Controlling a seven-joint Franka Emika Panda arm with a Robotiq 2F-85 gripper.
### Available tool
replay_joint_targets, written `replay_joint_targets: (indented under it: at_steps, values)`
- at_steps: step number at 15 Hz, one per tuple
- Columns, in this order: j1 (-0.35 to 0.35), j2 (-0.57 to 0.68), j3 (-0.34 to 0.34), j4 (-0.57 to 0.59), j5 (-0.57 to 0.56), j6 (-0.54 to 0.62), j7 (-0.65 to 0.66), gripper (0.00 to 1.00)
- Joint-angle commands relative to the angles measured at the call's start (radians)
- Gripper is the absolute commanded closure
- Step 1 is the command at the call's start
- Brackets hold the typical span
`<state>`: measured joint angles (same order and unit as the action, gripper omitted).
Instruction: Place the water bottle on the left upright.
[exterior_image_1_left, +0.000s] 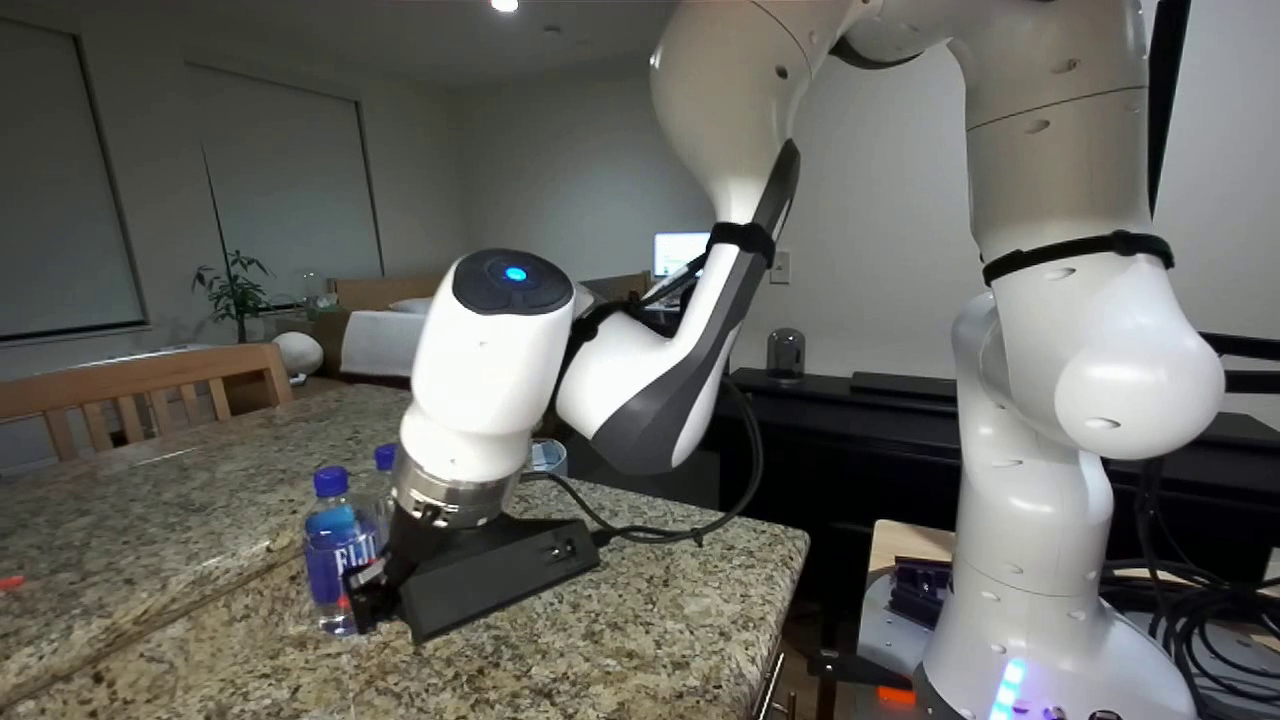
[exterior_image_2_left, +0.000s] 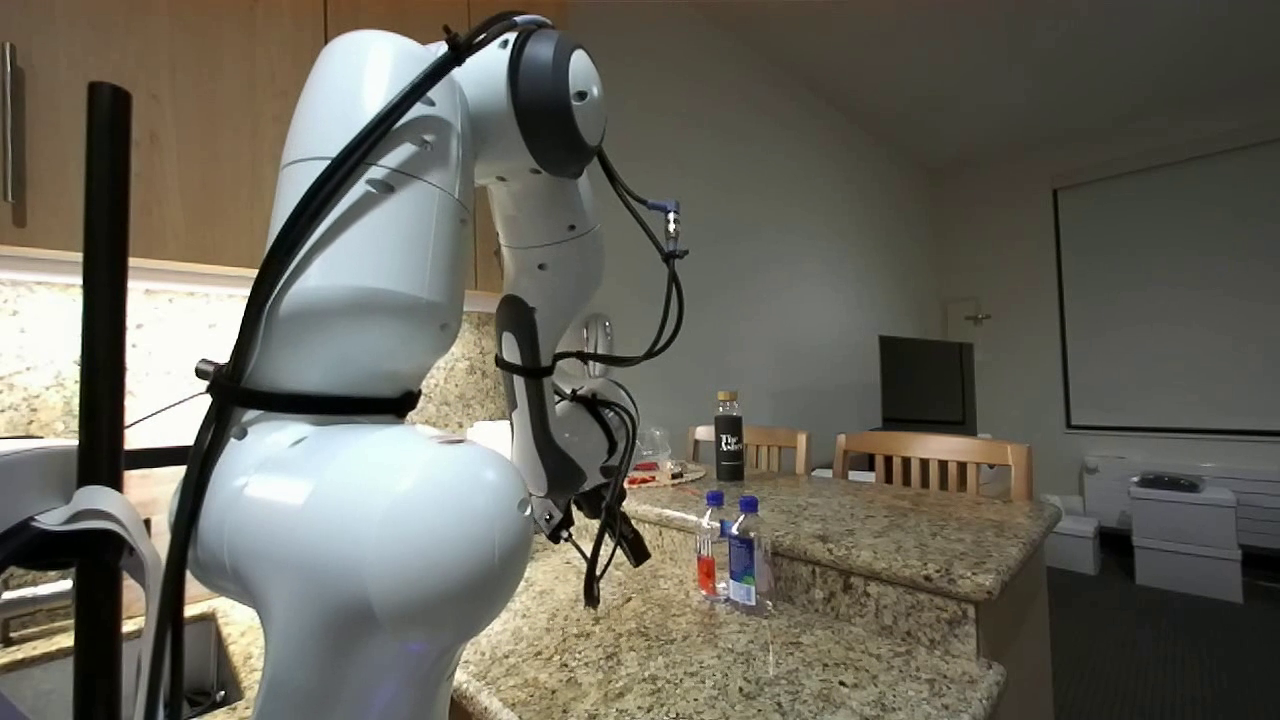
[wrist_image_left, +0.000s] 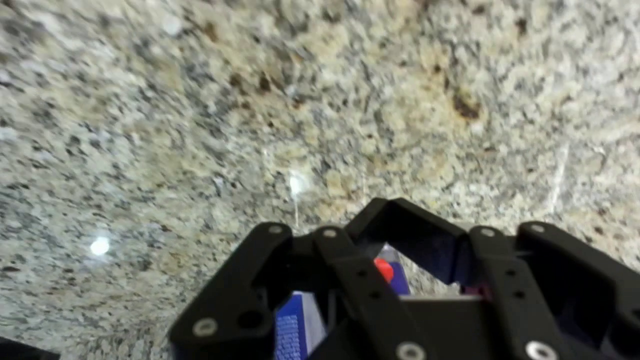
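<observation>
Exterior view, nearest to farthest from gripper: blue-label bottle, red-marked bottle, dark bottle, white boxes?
1. Blue-label bottle and red-marked bottle, lower counter; too close to call.
2. Dark bottle, raised counter behind them.
3. White boxes, picture's far right.

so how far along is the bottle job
Done, it seems: the blue-labelled bottle stands upright beside the red-marked one. In hand: nothing; the gripper looks shut, holding neither. Left: perhaps only backing off the arm, which reaches over the counter.
</observation>
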<state>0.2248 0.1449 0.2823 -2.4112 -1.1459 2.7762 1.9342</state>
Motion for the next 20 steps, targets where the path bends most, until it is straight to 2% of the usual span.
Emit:
replay_joint_targets:
  at_steps: [1,2,5,8,10,12,14,15,16,17,18,20]
  values:
    - [0.015,-0.047,0.018,-0.113,0.251,-0.028,-0.270,0.92]
    - [-0.051,-0.047,0.102,-0.129,0.316,-0.046,-0.344,0.92]
    - [-0.118,-0.032,0.243,-0.119,0.532,-0.152,-0.565,0.92]
    - [-0.201,-0.041,0.392,-0.043,0.721,-0.379,-0.774,0.92]
    - [-0.242,-0.067,0.448,0.021,0.804,-0.553,-0.908,0.91]
    - [-0.265,-0.118,0.467,0.084,0.851,-0.719,-1.040,0.92]
    - [-0.278,-0.203,0.437,0.121,0.901,-0.823,-1.172,0.92]
    - [-0.175,-0.251,0.307,0.138,0.930,-0.867,-1.233,0.92]
    - [-0.169,-0.279,0.273,0.156,0.938,-0.907,-1.269,0.92]
    - [-0.148,-0.300,0.223,0.171,0.938,-0.938,-1.294,0.76]
    - [-0.127,-0.321,0.177,0.180,0.939,-0.962,-1.313,0.64]
    - [-0.099,-0.356,0.111,0.189,0.926,-0.989,-1.330,0.52]
